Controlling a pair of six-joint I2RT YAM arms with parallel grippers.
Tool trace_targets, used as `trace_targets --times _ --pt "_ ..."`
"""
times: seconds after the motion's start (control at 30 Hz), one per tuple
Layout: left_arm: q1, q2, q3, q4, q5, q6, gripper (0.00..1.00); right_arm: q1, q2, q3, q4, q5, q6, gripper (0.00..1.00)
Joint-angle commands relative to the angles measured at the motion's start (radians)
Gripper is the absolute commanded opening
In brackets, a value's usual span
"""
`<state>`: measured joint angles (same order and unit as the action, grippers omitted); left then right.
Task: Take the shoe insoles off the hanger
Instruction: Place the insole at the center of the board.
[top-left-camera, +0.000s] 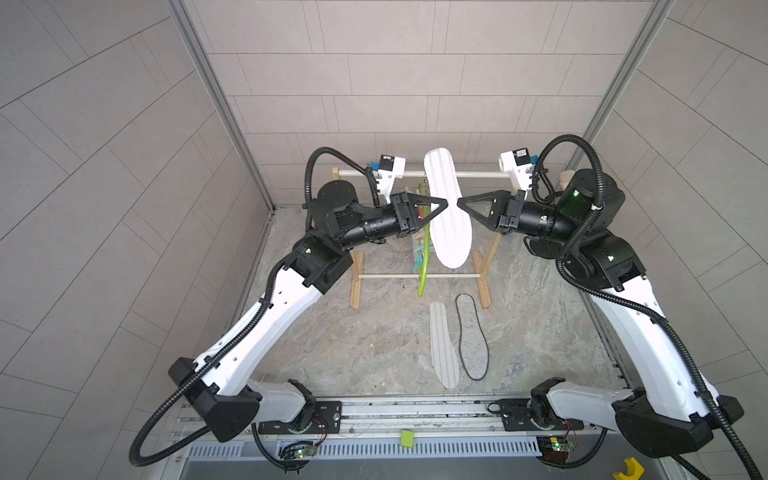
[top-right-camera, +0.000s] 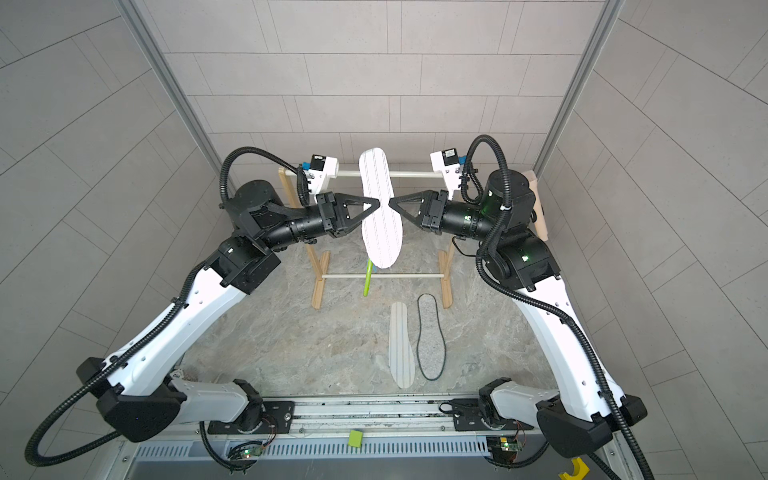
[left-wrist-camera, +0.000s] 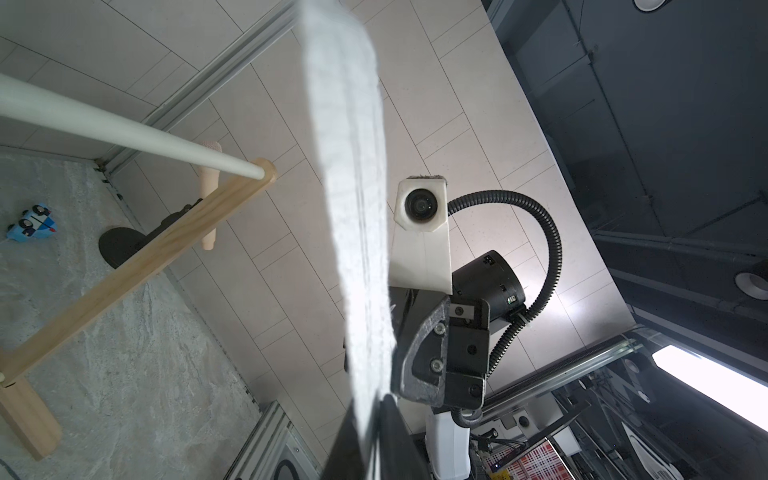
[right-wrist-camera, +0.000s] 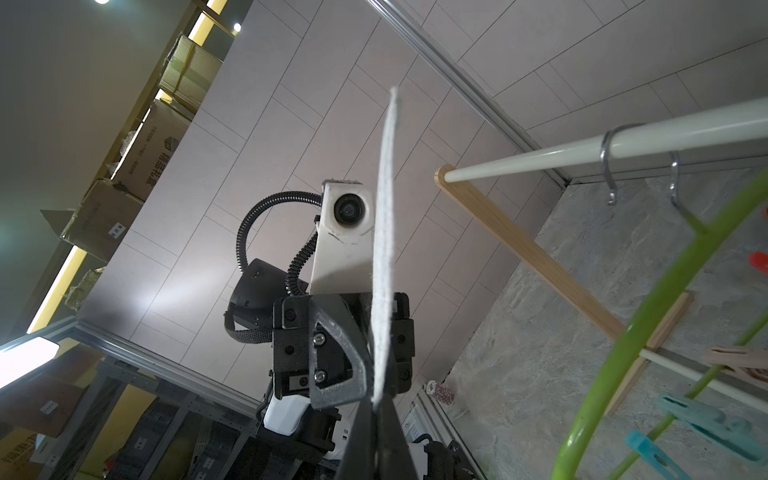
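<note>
While both arms meet over the rack (top-left-camera: 356, 282), a white striped insole (top-left-camera: 449, 232) hangs in the air between them, broad face tilted toward the robot, apart from the hanger (top-left-camera: 423, 266). In both top views its narrow end crosses the top rod (top-left-camera: 478, 174) and its wide end points toward the robot. The right gripper (top-left-camera: 458, 203) has its fingers (right-wrist-camera: 357, 444) pressed together on one long edge of that insole, as the right wrist view shows. The left gripper (top-left-camera: 445, 203) meets the opposite edge. Its fingers (left-wrist-camera: 397, 440) straddle it, but I cannot tell whether they pinch or stand slightly apart. The lime hanger hangs from the rod, with blue clothespins (right-wrist-camera: 706, 419) on the thin bar below its arch. A second striped insole (top-left-camera: 442, 345) and a grey insole (top-left-camera: 473, 336) with a black rim lie side by side on the tabletop (top-left-camera: 353, 345), in front of the rack
</note>
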<state>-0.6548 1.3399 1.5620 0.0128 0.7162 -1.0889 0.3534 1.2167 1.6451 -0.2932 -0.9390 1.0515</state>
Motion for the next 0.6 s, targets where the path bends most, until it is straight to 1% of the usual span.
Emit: trace_targets --times 0.0,0.03,0.07,0.13,0.2,0.27,0.33,0.43,0.53,0.57 --pt "-0.004 -0.030 -0.016 -0.041 -0.034 0.047 0.70 0.004 -0.035 -0.004 0.048 0.001 0.012 0.00" --pt "-0.004 -0.045 -0.021 -0.057 -0.063 0.074 0.98 0.001 -0.041 -0.004 0.024 0.008 -0.005 0.00" --pt "-0.005 -0.064 -0.030 -0.064 -0.097 0.105 1.00 -0.005 -0.049 -0.006 -0.006 0.016 -0.028 0.00" --pt "-0.001 -0.107 -0.051 -0.082 -0.176 0.155 1.00 -0.029 -0.073 -0.031 -0.047 0.023 -0.057 0.00" --pt "0.001 -0.150 -0.072 -0.108 -0.264 0.210 1.00 -0.070 -0.115 -0.090 -0.059 0.023 -0.061 0.00" --pt "0.001 -0.195 -0.100 -0.114 -0.340 0.272 1.00 -0.130 -0.169 -0.175 -0.064 0.018 -0.057 0.00" --pt "0.001 -0.249 -0.141 -0.116 -0.454 0.317 1.00 -0.206 -0.235 -0.267 -0.080 -0.001 -0.056 0.00" --pt "0.013 -0.314 -0.197 -0.139 -0.602 0.345 1.00 -0.307 -0.331 -0.403 -0.112 -0.034 -0.057 0.00" --pt "0.021 -0.349 -0.217 -0.249 -0.755 0.359 1.00 -0.377 -0.415 -0.523 -0.160 -0.048 -0.066 0.00" --pt "0.022 -0.360 -0.223 -0.280 -0.805 0.384 1.00 -0.390 -0.439 -0.558 -0.164 -0.050 -0.062 0.00"
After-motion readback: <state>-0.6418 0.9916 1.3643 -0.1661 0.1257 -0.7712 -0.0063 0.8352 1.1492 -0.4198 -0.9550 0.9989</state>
